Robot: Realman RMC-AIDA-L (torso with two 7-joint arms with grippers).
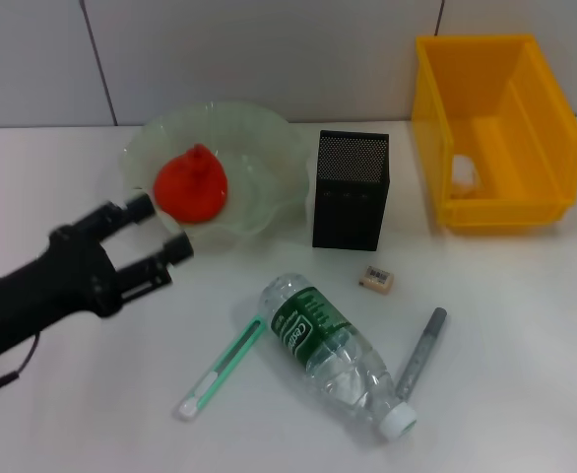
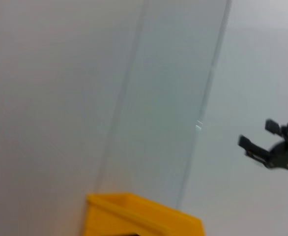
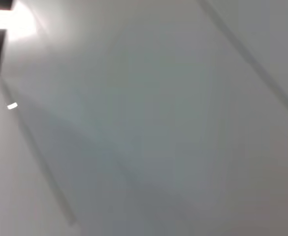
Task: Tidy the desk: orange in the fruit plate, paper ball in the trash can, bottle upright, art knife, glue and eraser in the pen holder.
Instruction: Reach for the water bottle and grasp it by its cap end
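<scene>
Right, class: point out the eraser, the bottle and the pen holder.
eraser [image 1: 376, 280], head view, its top face.
bottle [image 1: 333, 350], head view, middle of its lying body.
pen holder [image 1: 349, 206], head view, its front mesh wall.

A white table is carrying the plate, holder and bin along its far side. Nearer, the bottle is lying flat between knife and the grey glue, eraser sitting just beyond.
</scene>
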